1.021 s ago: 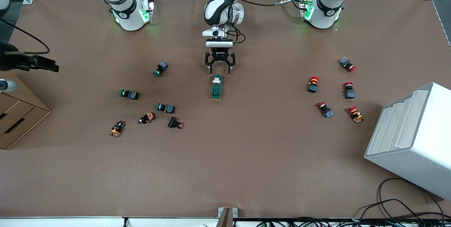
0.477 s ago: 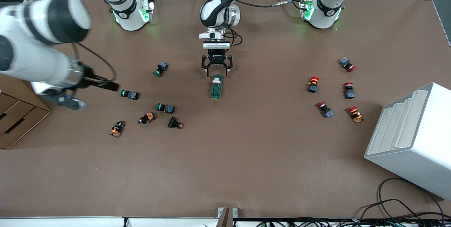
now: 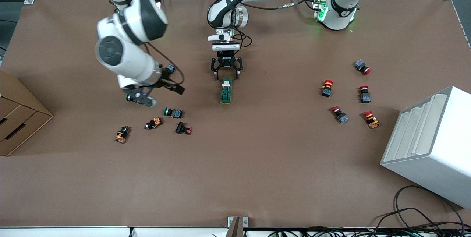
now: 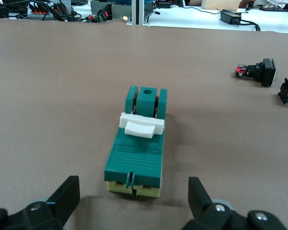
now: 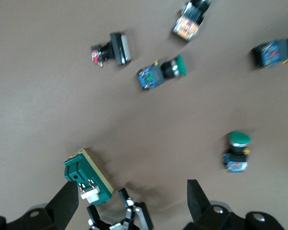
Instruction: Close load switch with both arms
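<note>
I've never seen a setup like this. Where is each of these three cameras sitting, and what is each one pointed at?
Front view: high across the table, facing both arm bases; it shows the left gripper beside the load switch and the right gripper above the green buttons.
Left wrist view: on the left arm's wrist, looking past its open fingers at the load switch.
Right wrist view: on the right arm's wrist, looking down past its open fingers.
All three show the load switch.

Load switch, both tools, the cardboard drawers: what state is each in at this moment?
load switch: flat on the table, untouched, white lever across its top.
left tool: open, at the switch's end farther from the front camera, not touching.
right tool: open, over the green-capped push buttons.
cardboard drawers: appear shut.
</note>
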Motion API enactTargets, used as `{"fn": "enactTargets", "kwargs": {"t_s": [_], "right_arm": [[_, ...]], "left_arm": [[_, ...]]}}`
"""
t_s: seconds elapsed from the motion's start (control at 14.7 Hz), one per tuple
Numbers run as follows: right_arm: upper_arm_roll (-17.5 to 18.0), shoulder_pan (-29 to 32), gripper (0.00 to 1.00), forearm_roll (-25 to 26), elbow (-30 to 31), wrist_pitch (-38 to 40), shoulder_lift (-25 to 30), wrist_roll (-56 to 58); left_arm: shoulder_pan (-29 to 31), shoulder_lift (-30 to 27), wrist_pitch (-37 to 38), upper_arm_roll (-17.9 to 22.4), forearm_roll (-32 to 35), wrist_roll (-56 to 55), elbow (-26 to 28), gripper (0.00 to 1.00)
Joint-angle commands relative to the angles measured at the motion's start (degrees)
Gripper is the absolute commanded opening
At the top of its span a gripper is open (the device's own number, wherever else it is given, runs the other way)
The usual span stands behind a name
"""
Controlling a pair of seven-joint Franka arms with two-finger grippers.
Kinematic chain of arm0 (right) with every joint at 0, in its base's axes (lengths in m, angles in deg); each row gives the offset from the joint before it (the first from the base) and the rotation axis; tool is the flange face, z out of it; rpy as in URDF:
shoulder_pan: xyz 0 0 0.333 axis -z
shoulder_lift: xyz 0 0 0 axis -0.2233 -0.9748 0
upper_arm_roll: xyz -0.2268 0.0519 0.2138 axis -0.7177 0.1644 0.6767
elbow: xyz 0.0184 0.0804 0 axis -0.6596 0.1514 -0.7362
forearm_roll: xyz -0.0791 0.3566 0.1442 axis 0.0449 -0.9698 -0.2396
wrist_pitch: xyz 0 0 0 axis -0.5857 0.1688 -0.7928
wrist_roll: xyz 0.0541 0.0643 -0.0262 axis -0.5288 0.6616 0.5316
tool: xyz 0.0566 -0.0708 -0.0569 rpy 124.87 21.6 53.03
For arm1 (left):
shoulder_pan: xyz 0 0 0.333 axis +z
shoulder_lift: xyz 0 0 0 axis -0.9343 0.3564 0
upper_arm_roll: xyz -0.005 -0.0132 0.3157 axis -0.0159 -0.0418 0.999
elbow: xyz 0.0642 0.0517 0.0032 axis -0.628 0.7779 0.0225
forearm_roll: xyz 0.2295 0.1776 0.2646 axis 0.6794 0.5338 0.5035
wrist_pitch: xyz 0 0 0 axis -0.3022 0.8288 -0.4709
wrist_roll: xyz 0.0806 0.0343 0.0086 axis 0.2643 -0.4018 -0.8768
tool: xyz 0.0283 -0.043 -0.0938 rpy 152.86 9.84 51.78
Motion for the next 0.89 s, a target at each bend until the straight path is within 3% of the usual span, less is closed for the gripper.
{"fn": "enactTargets", "kwargs": {"t_s": [0.0, 0.14, 0.34, 0.82], "right_arm": [[-0.72, -4.99, 1.0, -1.37, 3.17, -6.57, -1.3, -4.63], [-0.63, -7.81, 1.0, -1.98, 3.53, -11.75, -3.85, -9.01], [-0.72, -12.55, 1.0, -7.33, 3.61, -19.3, -7.71, -12.62], [-0.72, -20.03, 1.0, -7.52, 4.49, -30.93, -14.57, -19.14]], "left_arm": [[-0.62, 0.99, 0.83, 0.4, 1.06, -1.92, -0.9, 1.0], [-0.88, 1.43, 1.09, 0.49, 1.24, -2.19, -0.82, 1.0], [-0.97, 1.69, 1.09, 0.49, 1.32, -2.19, -0.9, 1.0], [-0.97, 2.22, 1.01, 0.49, 1.41, -1.49, -1.08, 1.0]]}}
